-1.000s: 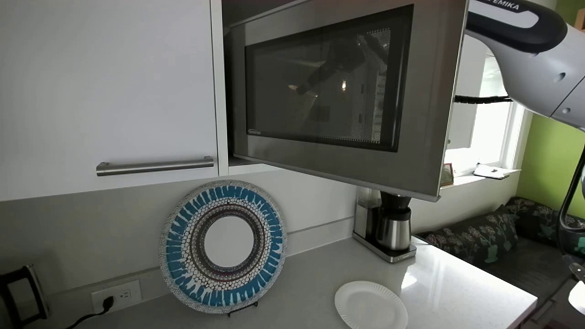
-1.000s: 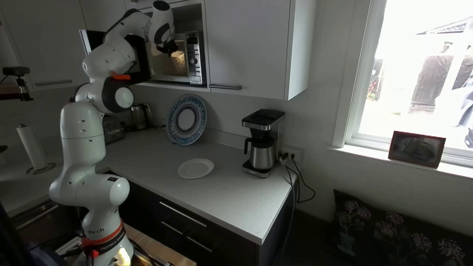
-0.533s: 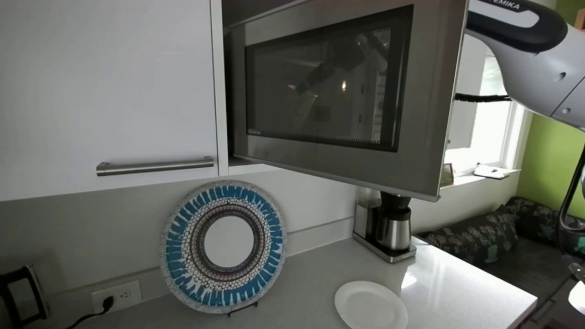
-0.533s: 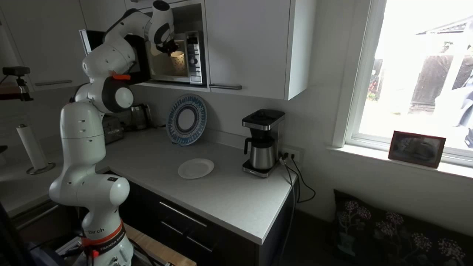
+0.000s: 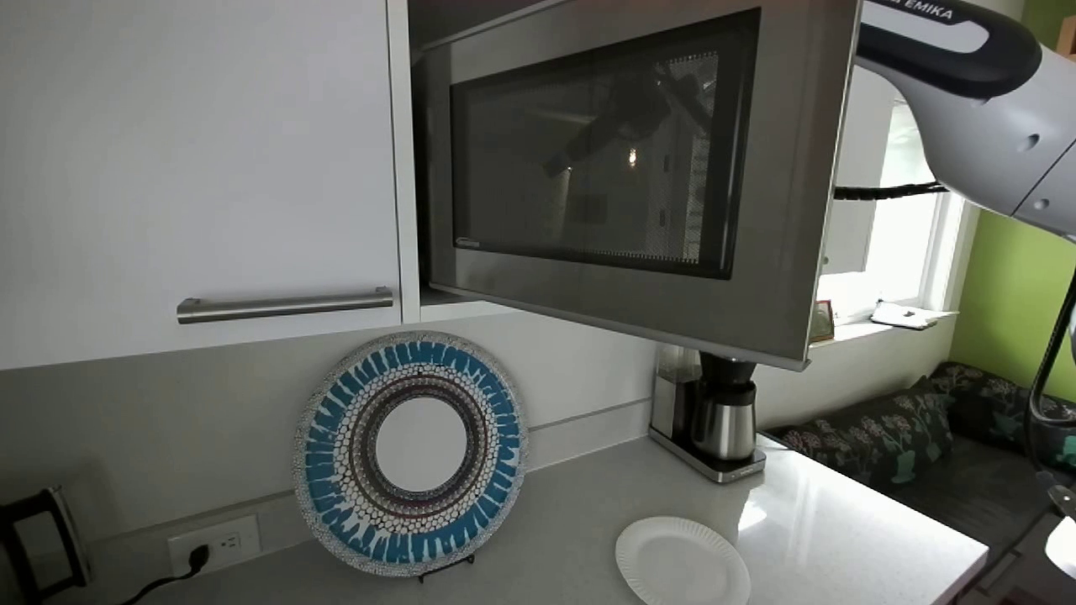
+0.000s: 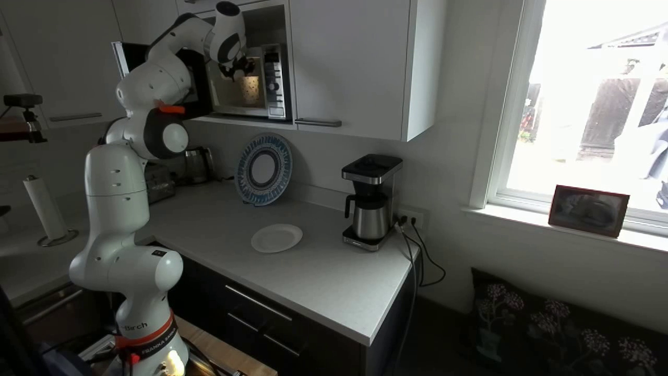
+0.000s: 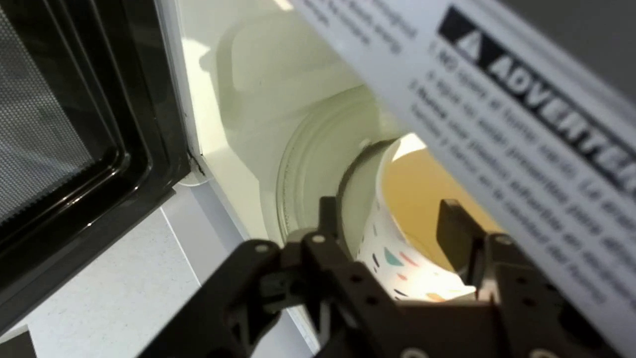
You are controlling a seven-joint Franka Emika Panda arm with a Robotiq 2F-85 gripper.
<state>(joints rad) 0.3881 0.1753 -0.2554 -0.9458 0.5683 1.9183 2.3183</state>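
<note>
"What do we lose of the cup (image 7: 412, 214)?"

"Wrist view: some behind the warning label (image 7: 497, 122), some behind the gripper (image 7: 390, 219)."

"Label text?"

"Small print (image 7: 502, 156) mostly too blurred for us to read; right edge clips it."

"Elsewhere?"

"In an exterior view, microwave door (image 5: 622, 185) hides the gripper; right edge crops the arm (image 5: 992, 143)."

A white cup (image 6: 251, 91) stands upright inside the open microwave (image 6: 241, 111), near the control panel (image 6: 277, 83). Small teal, pink, orange and dark flecks are scattered over its outer wall. Its round mouth is open and faces up, and the inside looks tan; whether anything is in it cannot be told. In the wrist view the cup overlaps the glass turntable (image 7: 313, 166), while its base is hidden from sight.
</note>
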